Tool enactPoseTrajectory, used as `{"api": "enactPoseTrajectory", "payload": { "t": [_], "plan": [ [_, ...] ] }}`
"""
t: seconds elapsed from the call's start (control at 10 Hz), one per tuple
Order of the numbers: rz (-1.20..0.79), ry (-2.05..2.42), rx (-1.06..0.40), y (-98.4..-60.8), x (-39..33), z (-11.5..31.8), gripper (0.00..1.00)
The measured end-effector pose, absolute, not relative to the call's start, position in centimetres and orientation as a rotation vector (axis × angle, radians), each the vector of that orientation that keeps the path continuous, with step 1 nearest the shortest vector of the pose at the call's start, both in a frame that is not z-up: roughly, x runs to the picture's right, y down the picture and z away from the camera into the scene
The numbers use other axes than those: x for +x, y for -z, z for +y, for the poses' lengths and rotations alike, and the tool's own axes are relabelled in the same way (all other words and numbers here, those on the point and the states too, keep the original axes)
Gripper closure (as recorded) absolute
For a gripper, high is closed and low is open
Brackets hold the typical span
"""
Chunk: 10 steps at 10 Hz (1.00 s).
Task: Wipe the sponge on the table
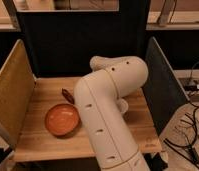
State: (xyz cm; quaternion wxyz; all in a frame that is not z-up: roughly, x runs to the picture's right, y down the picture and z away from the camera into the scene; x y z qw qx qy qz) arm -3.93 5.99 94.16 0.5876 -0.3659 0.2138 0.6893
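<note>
My big white arm (105, 107) folds over the middle of the light wooden table (138, 127) and blocks much of it. The gripper is hidden behind the arm's own links, so I see nothing of it. No sponge shows; it is hidden or out of view. A pale rounded shape (123, 106) pokes out at the arm's right side, and I cannot tell what it is.
An orange bowl (62, 120) sits on the table's front left. Just behind it lies a dark red-brown elongated object (68, 94). A tan perforated panel (10, 95) walls the left side, and dark panels (163, 87) close the back and right. Cables (189, 135) lie on the floor at the right.
</note>
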Motion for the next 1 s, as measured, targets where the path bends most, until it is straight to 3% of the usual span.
{"api": "enactPoseTrajectory", "payload": {
  "t": [0.3, 1.0],
  "plan": [
    [0.368, -1.537, -0.791, -94.1, -4.5, 4.4, 0.2],
    [0.385, -1.569, -0.726, -95.5, -3.1, 3.9, 0.2]
  ]
}}
